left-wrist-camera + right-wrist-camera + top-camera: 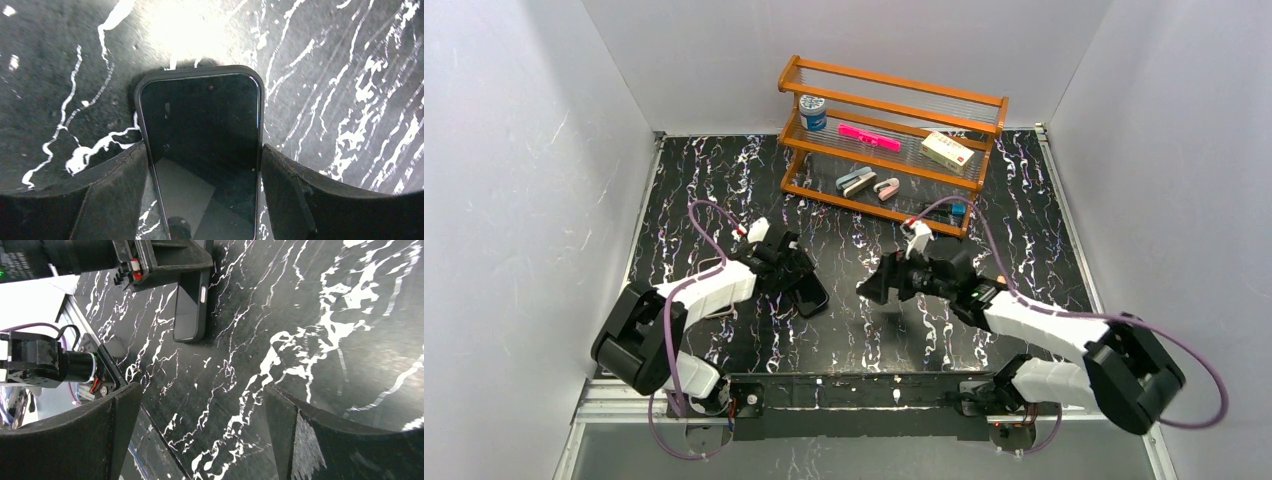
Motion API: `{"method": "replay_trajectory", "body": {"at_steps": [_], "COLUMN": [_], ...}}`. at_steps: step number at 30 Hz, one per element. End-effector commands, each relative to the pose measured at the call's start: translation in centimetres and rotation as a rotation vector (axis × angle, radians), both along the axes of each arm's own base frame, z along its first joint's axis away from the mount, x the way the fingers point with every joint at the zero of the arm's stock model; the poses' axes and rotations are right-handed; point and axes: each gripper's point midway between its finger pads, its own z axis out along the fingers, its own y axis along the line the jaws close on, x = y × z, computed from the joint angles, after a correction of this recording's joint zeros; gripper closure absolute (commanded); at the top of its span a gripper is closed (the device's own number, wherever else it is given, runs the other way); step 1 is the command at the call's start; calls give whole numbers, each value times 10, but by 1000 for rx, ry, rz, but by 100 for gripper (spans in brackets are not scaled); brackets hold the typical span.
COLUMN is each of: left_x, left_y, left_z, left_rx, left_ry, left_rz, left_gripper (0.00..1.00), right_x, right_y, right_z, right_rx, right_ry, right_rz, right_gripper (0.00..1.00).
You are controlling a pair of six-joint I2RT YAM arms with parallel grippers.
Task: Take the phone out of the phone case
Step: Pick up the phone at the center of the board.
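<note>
A black phone (200, 125) lies screen up in its black case (200, 70) on the marbled table. The case rim wraps the phone's top edge. My left gripper (202, 150) straddles the phone, and its fingers (120, 190) press against the case's two long sides. In the top view the phone (812, 297) sticks out below the left gripper (794, 275). My right gripper (874, 287) hovers open and empty to the phone's right. In the right wrist view (202, 395) its fingers are wide apart over bare table, with the phone (190, 310) ahead under the left gripper.
A wooden shelf (889, 140) stands at the back of the table. It holds a blue tub (812, 112), a pink item (869, 137), a small box (947, 150) and two staplers (856, 182). White walls stand on all sides.
</note>
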Motion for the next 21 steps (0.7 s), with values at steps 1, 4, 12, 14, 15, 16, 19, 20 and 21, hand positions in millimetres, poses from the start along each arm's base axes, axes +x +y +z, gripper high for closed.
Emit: {"method": "replay_trajectory", "body": {"at_steps": [1, 4, 12, 14, 15, 16, 19, 20, 21], "left_x": [-6, -6, -8, -7, -6, -5, -3, -2, -2], "left_y": [-21, -28, -53, -55, -55, -55, -55, -55, -55], "left_z": [14, 21, 45, 52, 56, 59, 66, 68, 70], "left_rx": [-122, -175, -346, -364, -370, -370, -371, -375, -380], "left_ry": [-41, -75, -138, -157, -171, -181, -206, -211, -217], "left_rz": [-67, -88, -146, -149, -151, -151, -152, -150, -150], "left_gripper": [98, 100, 100, 100, 100, 100, 100, 100, 100], "right_x": [16, 20, 29, 30, 30, 29, 24, 22, 21], "right_y": [41, 55, 92, 102, 105, 109, 117, 119, 121], "right_z": [29, 16, -8, -9, -10, -10, -13, -16, -19], "right_rx": [126, 120, 142, 147, 149, 155, 166, 163, 160], "right_ry": [-73, -39, 64, 78, 85, 92, 113, 122, 131], "right_rz": [-22, -17, 49, 73, 86, 98, 133, 140, 147], "right_gripper": [1, 1, 7, 9, 11, 13, 19, 21, 24]}}
